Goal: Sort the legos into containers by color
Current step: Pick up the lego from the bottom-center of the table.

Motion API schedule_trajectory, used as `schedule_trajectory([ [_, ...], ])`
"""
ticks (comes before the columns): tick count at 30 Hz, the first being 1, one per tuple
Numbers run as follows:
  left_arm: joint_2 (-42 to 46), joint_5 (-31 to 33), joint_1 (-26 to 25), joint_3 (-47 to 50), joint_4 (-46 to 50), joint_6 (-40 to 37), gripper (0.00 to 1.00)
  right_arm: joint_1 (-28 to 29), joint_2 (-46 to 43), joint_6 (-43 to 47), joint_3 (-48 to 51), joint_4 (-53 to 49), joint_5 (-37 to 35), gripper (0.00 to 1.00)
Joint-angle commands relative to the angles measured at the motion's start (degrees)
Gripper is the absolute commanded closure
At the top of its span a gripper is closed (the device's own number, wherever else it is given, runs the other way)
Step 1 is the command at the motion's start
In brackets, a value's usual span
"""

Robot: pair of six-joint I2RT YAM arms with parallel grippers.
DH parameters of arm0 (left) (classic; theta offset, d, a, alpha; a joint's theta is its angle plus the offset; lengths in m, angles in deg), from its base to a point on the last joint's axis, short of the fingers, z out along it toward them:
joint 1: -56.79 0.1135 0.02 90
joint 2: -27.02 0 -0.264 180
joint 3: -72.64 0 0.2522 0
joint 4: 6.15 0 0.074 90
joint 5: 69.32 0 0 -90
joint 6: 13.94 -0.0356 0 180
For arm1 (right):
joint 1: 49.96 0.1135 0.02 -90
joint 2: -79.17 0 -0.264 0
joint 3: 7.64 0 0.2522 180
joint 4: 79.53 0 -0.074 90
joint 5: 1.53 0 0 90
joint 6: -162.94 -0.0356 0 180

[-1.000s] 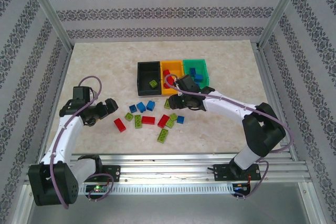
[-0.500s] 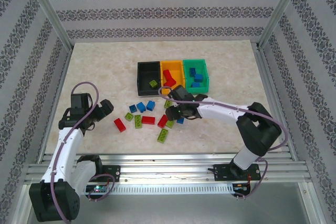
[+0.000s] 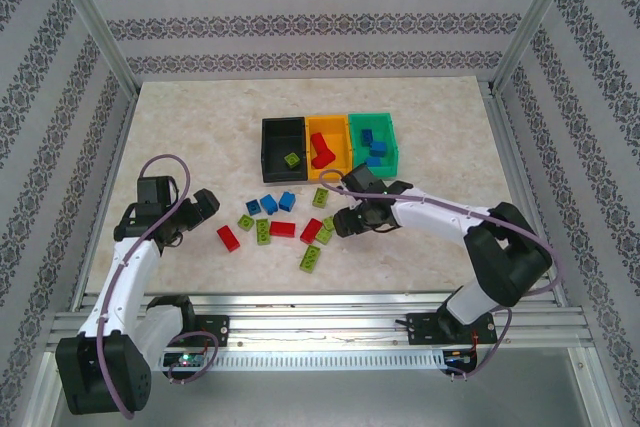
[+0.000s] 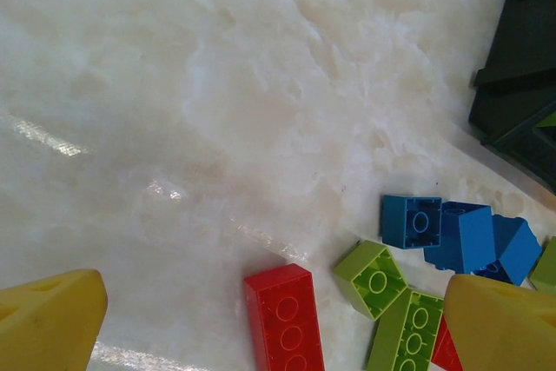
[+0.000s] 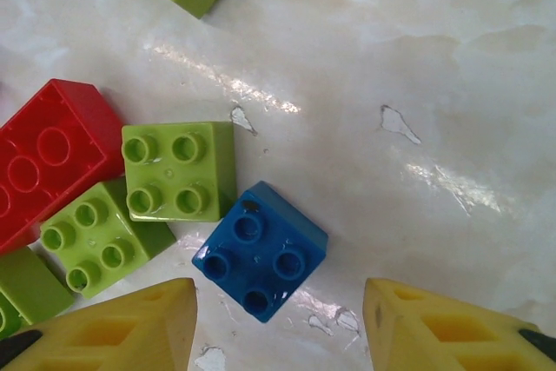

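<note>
Step in hand: right pincer point(image 5: 278, 323) lines up over a loose blue brick point(image 5: 261, 251); this looks like the pick-up stage of one more sorting round.
Right pincer: jaws partly apart, nothing between the pads.
Blue brick: studs up on the table point(image 5: 417, 67), just ahead of the fingertips and roughly in line with the gap, a little nearer the finger on the left of the wrist view.
Neighbours: a lime brick point(image 5: 178, 171) sits just beside the blue brick's far corner, with a red brick point(image 5: 43, 158) beyond that, off to the same side of the pincer.
Next move: likely a short drop so the fingers straddle the blue brick, then a close on it (the lime neighbour leaves little room on that side, so a nudge is the risk).
Destination: green bin point(image 3: 372, 115), farther up the table from the right pincer point(image 3: 340, 222), already holds blue pieces; the orange-yellow bin point(image 3: 327, 119) holds red and the black bin point(image 3: 283, 121) one lime piece.
Right arm pose: stretched low across the table from its base, elbow bent, wrist tipped down over the cluster of loose bricks.
Left pincer point(image 4: 274, 327): jaws wide and empty, a long red brick point(image 4: 282, 319) lying between the fingertips below it.
Left arm pose: folded back, its pincer point(image 3: 205, 205) held short of the loose pile.
</note>
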Motion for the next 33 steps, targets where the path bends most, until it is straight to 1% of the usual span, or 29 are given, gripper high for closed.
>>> schedule_trajectory([
  [1, 0.08, 0.11, -0.74, -0.82, -0.65, 0.48, 0.00, -1.14, 3.32, 4.55, -3.96, -3.60, 2.54, 0.46],
  [6, 0.54, -1.97, -0.83, -0.74, -1.15, -0.54, 0.00, -1.04, 6.48, 6.94, -5.90, -5.26, 3.07, 0.46],
  [14, 0.43, -1.33, -0.83, -0.72, -0.87, -0.45, 0.00, -0.58, 9.40, 7.95, -6.34, -5.78, 4.44, 0.46],
  [18, 0.09, -1.19, -0.82, -0.82, -0.48, -0.45, 0.00, -0.25, 9.81, 7.96, -5.61, -5.91, 3.49, 0.48],
  [25, -0.36, -1.56, -0.82, -1.08, -0.03, -0.64, 0.00, 0.19, 10.25, 7.43, -5.52, -5.73, 5.30, 0.48],
  [26, -0.27, -1.56, -0.83, -1.12, -0.02, -0.70, 0.00, 0.17, 10.22, 7.14, -5.40, -5.33, 5.72, 0.50],
  [31, 0.09, -1.80, -0.83, -1.05, 0.16, -0.31, 0.00, -0.16, 8.49, 6.47, -4.87, -4.90, 6.33, 0.69],
  [33, 0.02, -2.25, -0.81, -1.01, 0.15, -0.19, 0.00, -1.22, 6.81, 5.74, -3.93, -3.78, 7.08, 0.74],
])
